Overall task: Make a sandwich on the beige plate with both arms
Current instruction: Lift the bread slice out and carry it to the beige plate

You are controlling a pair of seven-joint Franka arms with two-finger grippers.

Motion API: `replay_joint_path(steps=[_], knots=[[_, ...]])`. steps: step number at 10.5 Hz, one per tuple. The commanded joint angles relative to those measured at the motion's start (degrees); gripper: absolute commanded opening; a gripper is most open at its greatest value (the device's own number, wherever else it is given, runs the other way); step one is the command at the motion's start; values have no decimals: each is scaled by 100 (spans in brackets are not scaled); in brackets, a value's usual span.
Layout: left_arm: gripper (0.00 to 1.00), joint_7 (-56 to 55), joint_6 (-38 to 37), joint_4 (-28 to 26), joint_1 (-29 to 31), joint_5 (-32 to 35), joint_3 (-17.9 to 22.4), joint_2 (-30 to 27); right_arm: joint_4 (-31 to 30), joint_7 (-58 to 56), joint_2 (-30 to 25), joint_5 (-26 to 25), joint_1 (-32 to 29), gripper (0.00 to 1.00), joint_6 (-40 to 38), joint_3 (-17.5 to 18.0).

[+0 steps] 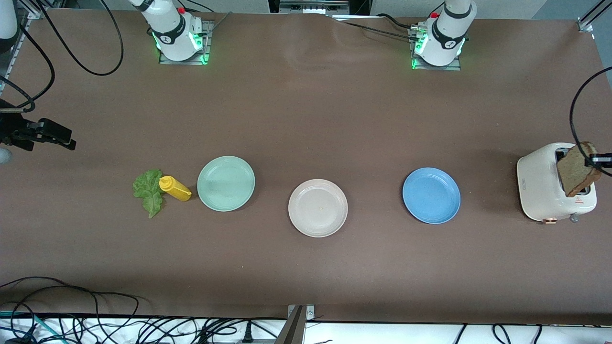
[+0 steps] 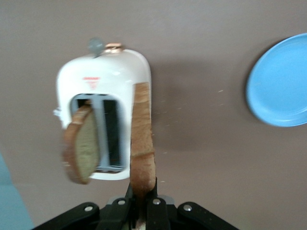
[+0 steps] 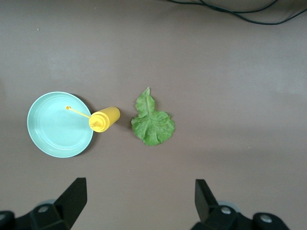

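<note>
My left gripper is shut on the top edge of a brown bread slice and holds it just over the white toaster. In the left wrist view the gripper pinches that slice edge-on, and a second slice leans out of a toaster slot. The beige plate lies empty mid-table. The lettuce leaf lies flat toward the right arm's end. My right gripper is open and empty, high over that end; in its own view it looks down on the lettuce.
A yellow squeeze bottle lies between the lettuce and a mint-green plate. A blue plate sits between the beige plate and the toaster. Cables run along the table's near edge.
</note>
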Motion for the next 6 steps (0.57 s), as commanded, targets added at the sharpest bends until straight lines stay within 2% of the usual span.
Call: replay_joint_path(steps=[1, 3, 6], knots=[[0, -1599, -113, 73, -619, -946, 76, -29, 89, 83, 0, -27, -10, 100, -96, 17], [0, -2990, 26, 73, -1164, -1931, 85, 41, 89, 83, 0, -18, -10, 100, -96, 17], [0, -4032, 991, 56, -1701, -3477, 85, 295, 89, 83, 9, -27, -10, 100, -96, 17]])
